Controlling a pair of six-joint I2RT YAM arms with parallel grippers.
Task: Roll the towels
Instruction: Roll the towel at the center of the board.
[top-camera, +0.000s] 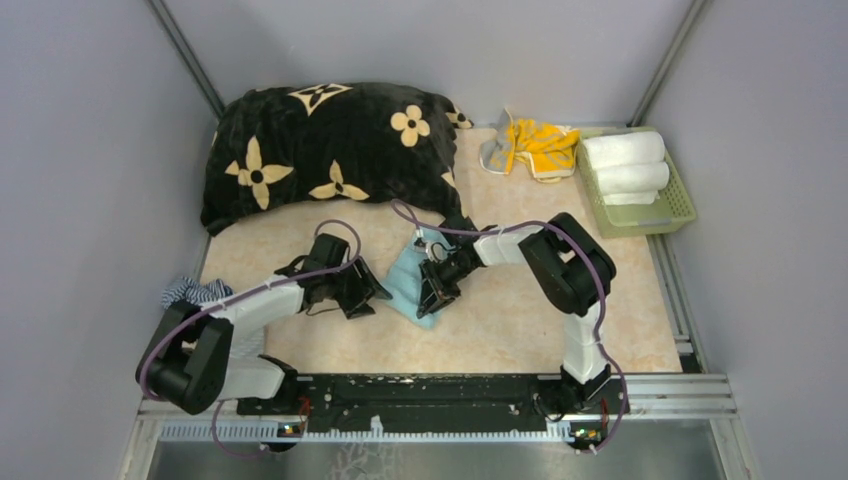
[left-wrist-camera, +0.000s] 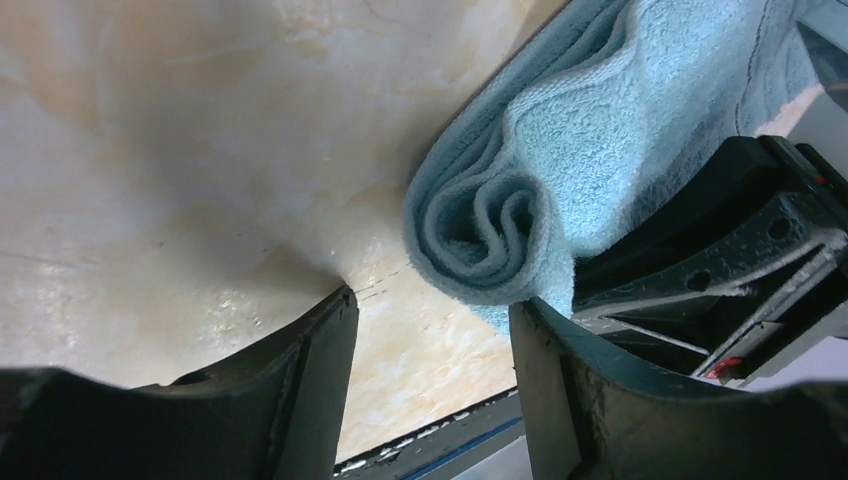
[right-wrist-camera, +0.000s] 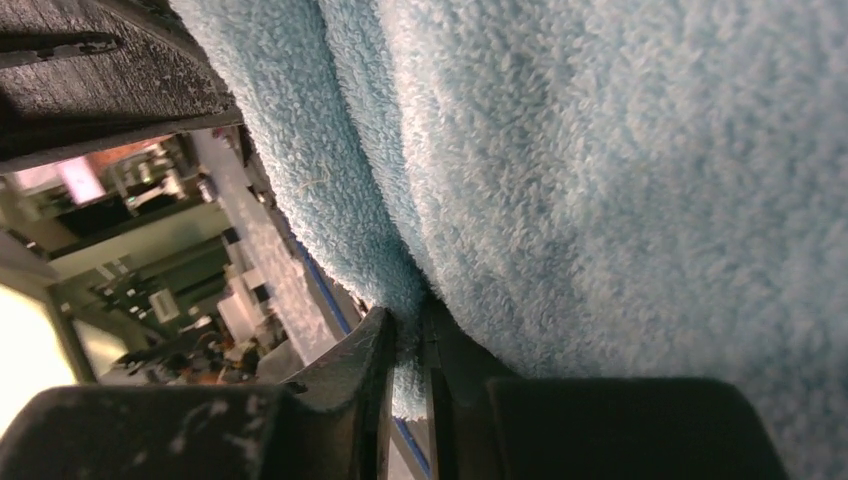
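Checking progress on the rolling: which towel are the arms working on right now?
The light blue towel at mid-table, partly rolled, pinched in the right arm's jaws. The yellow towel lies crumpled and untouched at the back.

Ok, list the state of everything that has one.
blue towel: partly rolled, on table.
yellow towel: crumpled, unrolled.
white towels: rolled, in basket.
left end effector: open, empty.
right end effector: shut on blue towel.

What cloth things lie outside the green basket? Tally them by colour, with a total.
Light blue terry towel: 1
Yellow-and-grey towel heap: 1
Black cushion with cream flowers: 1
Blue-and-white striped cloth: 1
Total: 4
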